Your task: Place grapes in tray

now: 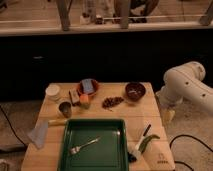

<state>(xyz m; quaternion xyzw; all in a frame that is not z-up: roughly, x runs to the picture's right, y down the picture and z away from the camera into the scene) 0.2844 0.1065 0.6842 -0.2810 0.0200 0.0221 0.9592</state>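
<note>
A dark bunch of grapes (112, 102) lies on the wooden table (150, 112), just behind the far edge of the green tray (116, 146). A metal fork (84, 146) lies inside the tray. My white arm (187, 87) comes in from the right. My gripper (168, 116) points down beside the table's right edge, well to the right of the grapes and holding nothing that I can see.
Behind the grapes stand a brown bowl (135, 91) and a red bowl with a blue sponge (88, 87), and left of the grapes a white cup (52, 91), a metal cup (65, 108) and an orange block (85, 101). A wooden-handled utensil with a grey head lies left of the tray and a black-handled utensil (142, 142) and a green pepper right of it.
</note>
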